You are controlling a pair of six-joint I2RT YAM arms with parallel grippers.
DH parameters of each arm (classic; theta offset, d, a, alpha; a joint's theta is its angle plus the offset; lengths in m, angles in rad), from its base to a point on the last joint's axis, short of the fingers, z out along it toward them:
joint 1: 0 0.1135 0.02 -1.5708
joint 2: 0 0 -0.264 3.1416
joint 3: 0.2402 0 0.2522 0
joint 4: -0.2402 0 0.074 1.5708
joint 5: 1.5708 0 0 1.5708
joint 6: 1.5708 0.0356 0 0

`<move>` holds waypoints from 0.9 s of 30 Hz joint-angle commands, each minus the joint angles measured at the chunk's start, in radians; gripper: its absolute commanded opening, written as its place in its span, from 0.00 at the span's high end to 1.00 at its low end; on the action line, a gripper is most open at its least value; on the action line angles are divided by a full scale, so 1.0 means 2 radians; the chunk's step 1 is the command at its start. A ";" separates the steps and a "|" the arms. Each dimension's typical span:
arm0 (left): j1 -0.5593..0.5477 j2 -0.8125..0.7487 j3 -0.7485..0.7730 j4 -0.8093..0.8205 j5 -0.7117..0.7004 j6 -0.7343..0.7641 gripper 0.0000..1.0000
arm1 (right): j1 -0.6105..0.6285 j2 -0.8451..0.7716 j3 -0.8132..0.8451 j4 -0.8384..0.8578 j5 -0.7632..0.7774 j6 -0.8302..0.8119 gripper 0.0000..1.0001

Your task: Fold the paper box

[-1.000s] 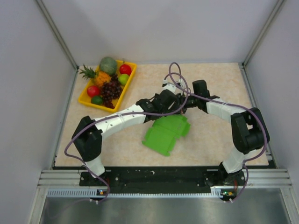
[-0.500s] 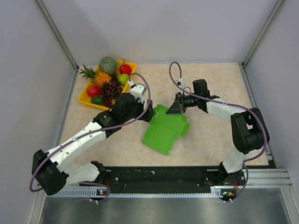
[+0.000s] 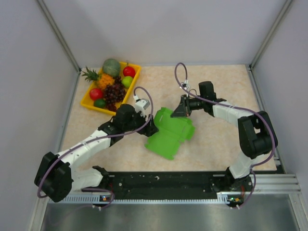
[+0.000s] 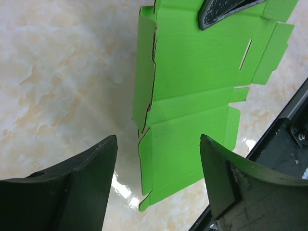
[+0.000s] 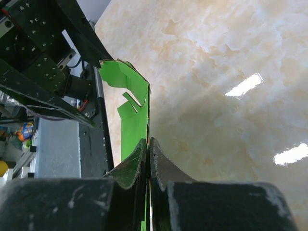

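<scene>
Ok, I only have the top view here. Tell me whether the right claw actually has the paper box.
Observer: Yes. The right wrist view shows the right claw shut on one edge of the paper box.
Operator: Now report the left claw.
Observer: The left wrist view shows the left claw open and gripping nothing. The paper box lies beyond its fingertips.

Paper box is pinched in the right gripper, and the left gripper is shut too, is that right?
Not quite. The left gripper is open, jaws spread wide and gripping nothing, as the left wrist view shows. The right gripper does pinch the paper box.
</scene>
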 commanded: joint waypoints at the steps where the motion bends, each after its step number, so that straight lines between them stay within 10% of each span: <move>1: 0.004 0.029 0.006 0.073 0.035 0.011 0.29 | -0.003 -0.016 0.000 0.027 -0.020 0.003 1.00; 22: -0.082 0.077 0.034 0.081 -0.145 -0.013 0.87 | -0.001 -0.035 -0.015 0.029 0.070 0.026 1.00; 27: -0.080 0.100 0.029 0.094 -0.133 -0.042 0.36 | 0.007 -0.058 -0.034 -0.022 0.144 -0.009 1.00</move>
